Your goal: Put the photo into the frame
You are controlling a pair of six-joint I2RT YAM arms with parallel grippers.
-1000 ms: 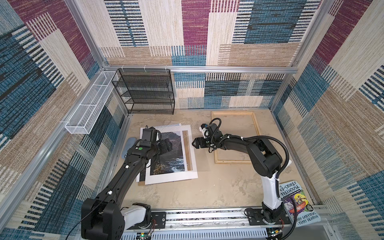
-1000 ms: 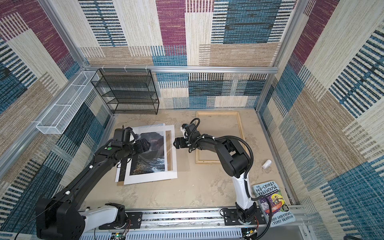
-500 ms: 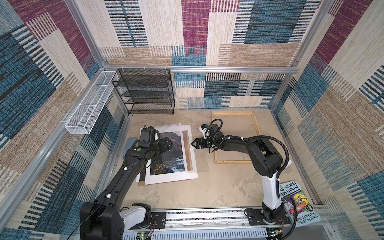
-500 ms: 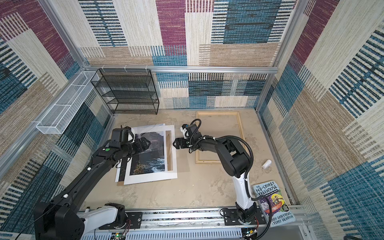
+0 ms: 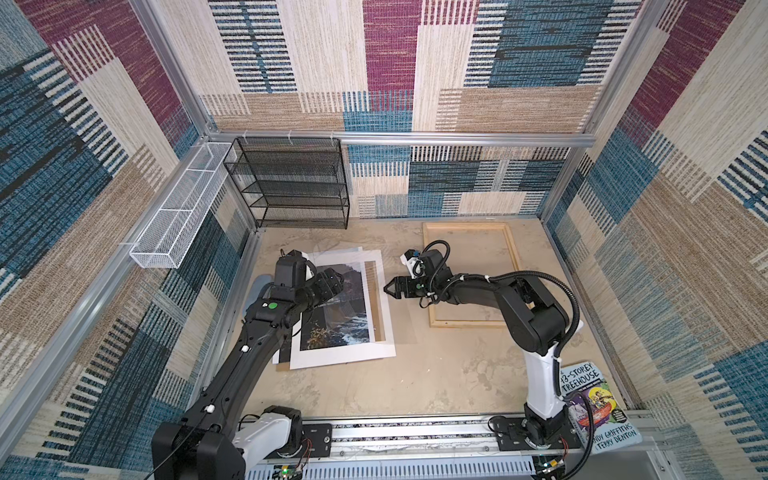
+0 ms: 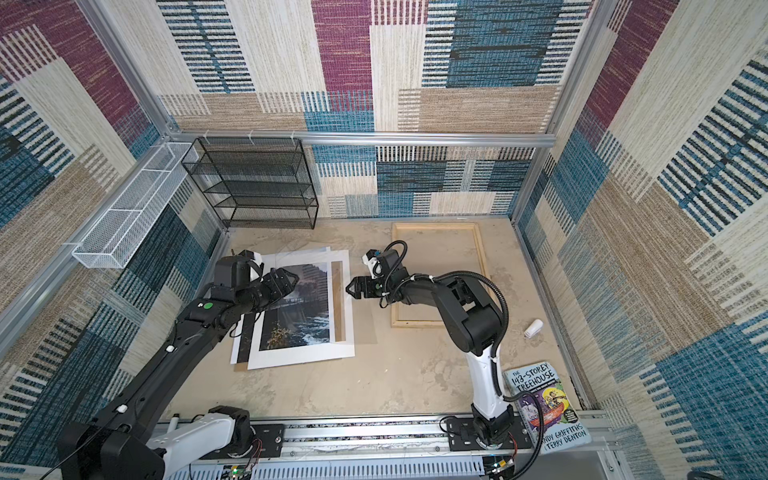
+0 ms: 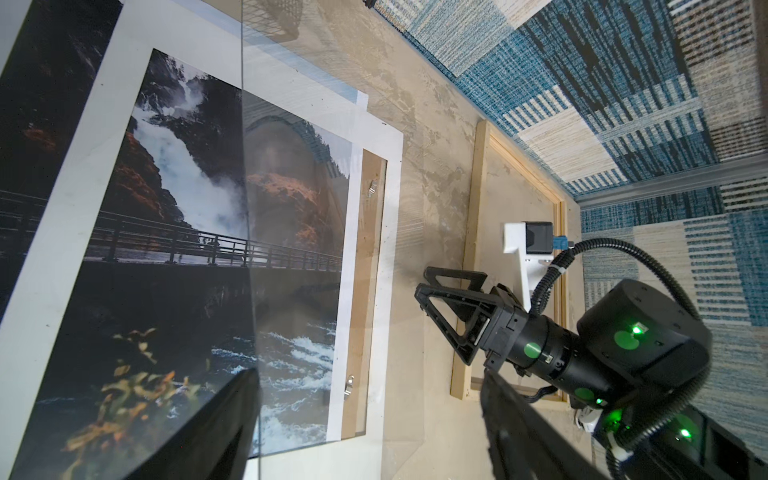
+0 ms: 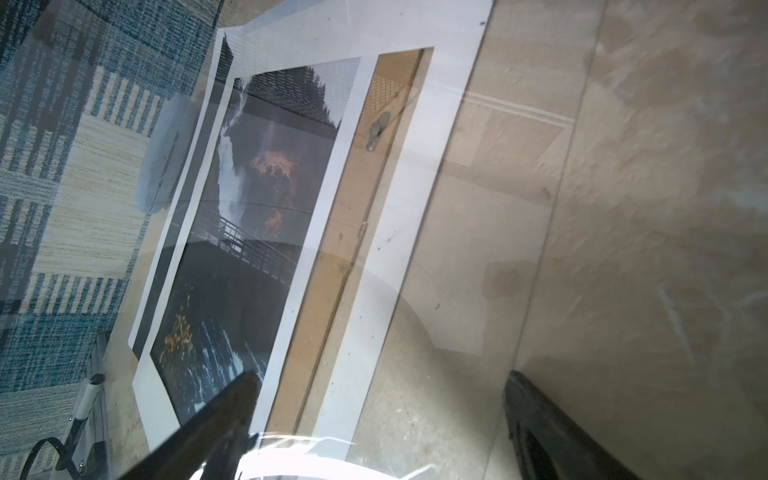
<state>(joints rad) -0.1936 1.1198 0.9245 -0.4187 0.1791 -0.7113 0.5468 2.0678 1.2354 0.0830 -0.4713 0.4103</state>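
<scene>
- Your left pincer point(image 5: 336, 282) hangs over the photo point(image 5: 347, 309), jaws apart.
- Your right pincer point(image 5: 388, 287), jaws also apart, sits between photo and frame point(image 5: 465, 225).
- The photo lies under a white mat point(image 5: 345, 356), left of the frame.

Both top views look steeply down from high above the near edge, covering the whole worktop point(image 5: 436, 374). The wrist cameras sit low and close, both slanting across the photo point(image 7: 187, 216).
</scene>
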